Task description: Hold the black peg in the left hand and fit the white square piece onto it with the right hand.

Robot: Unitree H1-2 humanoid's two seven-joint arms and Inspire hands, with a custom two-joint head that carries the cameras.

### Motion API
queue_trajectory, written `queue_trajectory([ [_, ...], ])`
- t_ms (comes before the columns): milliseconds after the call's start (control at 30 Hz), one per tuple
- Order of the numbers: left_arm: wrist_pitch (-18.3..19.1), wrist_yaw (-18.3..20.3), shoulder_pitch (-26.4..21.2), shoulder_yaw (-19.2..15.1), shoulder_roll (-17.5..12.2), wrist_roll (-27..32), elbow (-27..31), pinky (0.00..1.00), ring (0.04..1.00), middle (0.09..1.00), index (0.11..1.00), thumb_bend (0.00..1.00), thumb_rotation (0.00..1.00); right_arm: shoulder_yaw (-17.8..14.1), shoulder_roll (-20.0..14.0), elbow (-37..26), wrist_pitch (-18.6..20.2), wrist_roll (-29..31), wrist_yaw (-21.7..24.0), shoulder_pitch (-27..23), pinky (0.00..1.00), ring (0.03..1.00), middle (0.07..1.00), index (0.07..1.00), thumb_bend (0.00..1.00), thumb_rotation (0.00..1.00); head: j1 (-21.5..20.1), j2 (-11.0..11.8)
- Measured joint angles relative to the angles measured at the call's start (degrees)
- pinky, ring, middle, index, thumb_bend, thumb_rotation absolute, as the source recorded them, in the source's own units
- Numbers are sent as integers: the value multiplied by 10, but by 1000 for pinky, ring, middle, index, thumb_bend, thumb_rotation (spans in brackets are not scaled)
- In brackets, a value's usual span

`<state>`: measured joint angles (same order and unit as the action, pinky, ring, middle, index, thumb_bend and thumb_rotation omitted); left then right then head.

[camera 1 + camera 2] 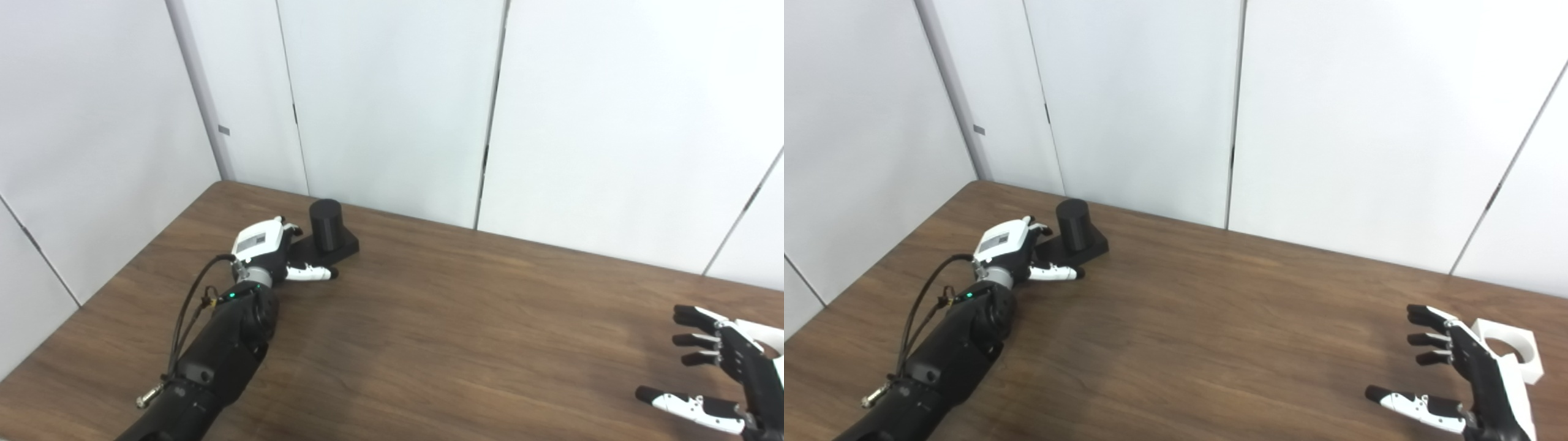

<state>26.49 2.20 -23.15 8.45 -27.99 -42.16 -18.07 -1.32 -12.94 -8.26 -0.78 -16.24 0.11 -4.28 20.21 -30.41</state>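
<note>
Resting against the black peg (pixel 1072 224) base, left hand (pixel 1010 251) unclosed; right hand (pixel 1464 380) part shut beside white square piece (pixel 1513 352).

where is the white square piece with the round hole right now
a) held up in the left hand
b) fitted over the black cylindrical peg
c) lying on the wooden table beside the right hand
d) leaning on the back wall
c: the white square piece with the round hole lies flat on the brown wooden table just behind the part-shut right hand, while the black cylindrical peg stands bare far off by the left hand.
</note>
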Motion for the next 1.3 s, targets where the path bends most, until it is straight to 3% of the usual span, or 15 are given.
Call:
queue_trajectory([
  [367, -5, -15, -10, 10, 0, 1, -44, 1000, 1000, 1000, 815, 1000, 538, 0, 0, -11, 0, 1, 1, 3, 545, 667, 756, 747, 636, 0, -4, -3],
  [600, -28, -31, -28, 11, -4, 10, -83, 1000, 1000, 1000, 784, 983, 500, 0, 0, -12, 0, 1, 1, 3, 542, 663, 754, 744, 623, 0, -8, -5],
  [733, -51, -37, -33, 21, -16, 10, -100, 1000, 1000, 996, 710, 889, 426, 0, 0, -15, 1, 0, 1, 5, 547, 666, 757, 747, 607, 0, -9, -9],
  [867, -74, -44, -33, 21, -22, 19, -101, 1000, 1000, 936, 636, 795, 320, -1, 0, -18, 4, 0, 1, 6, 546, 663, 754, 747, 596, 0, -9, -11],
  [900, -79, -45, -33, 22, -22, 21, -101, 987, 985, 910, 565, 659, 202, -1, 0, -18, 4, 0, 1, 6, 546, 663, 755, 745, 596, 0, -9, -11],
  [967, -96, -46, -33, 25, -26, 24, -101, 961, 954, 865, 501, 545, 97, -1, 0, -18, 4, 0, 1, 6, 550, 666, 758, 744, 591, 0, -8, -12],
  [1300, -133, -35, -38, 45, -40, 33, -96, 886, 913, 833, 483, 523, 58, -3, 0, -18, 5, -2, 1, 7, 553, 665, 755, 737, 583, 0, -11, -17],
])
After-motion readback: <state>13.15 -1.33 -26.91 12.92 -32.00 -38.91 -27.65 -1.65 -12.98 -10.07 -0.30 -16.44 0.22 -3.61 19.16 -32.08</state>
